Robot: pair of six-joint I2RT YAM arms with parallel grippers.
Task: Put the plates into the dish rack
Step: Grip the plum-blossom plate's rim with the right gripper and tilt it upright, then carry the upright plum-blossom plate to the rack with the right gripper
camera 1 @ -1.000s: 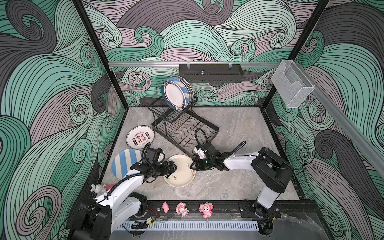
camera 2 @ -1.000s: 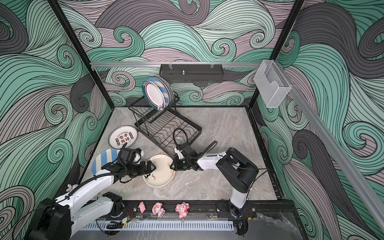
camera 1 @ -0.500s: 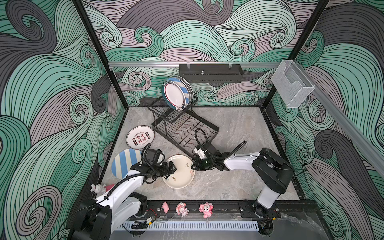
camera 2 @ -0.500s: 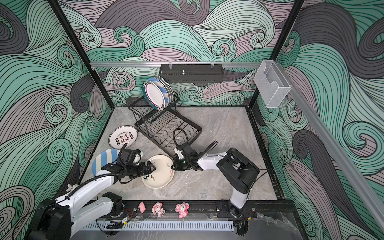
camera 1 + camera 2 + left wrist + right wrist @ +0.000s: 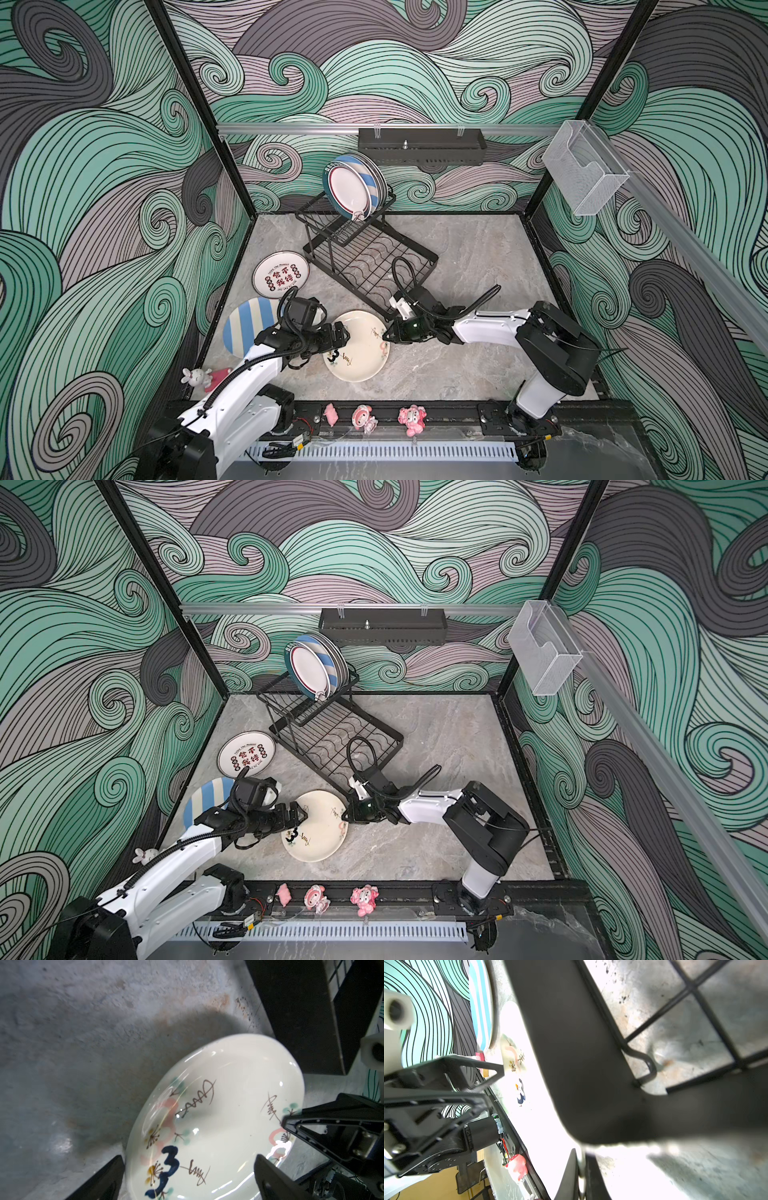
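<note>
The cream plate lies at the front of the stone floor, beside the near corner of the black wire dish rack. My right gripper is shut on the plate's right rim. My left gripper stands open, its fingers straddling the plate's left edge. In the left wrist view the cream plate looks tilted. Several plates stand in the rack's upper basket. A white plate with characters lies left of the rack. A blue-striped plate lies flat by the left wall.
A black perforated shelf hangs on the back rail and a white mesh box on the right rail. Pink figurines sit along the front bar, a small bunny toy at the front left.
My right gripper's jaws have closed on the cream plate's rim. Both arms and the plate have hardly shifted.
</note>
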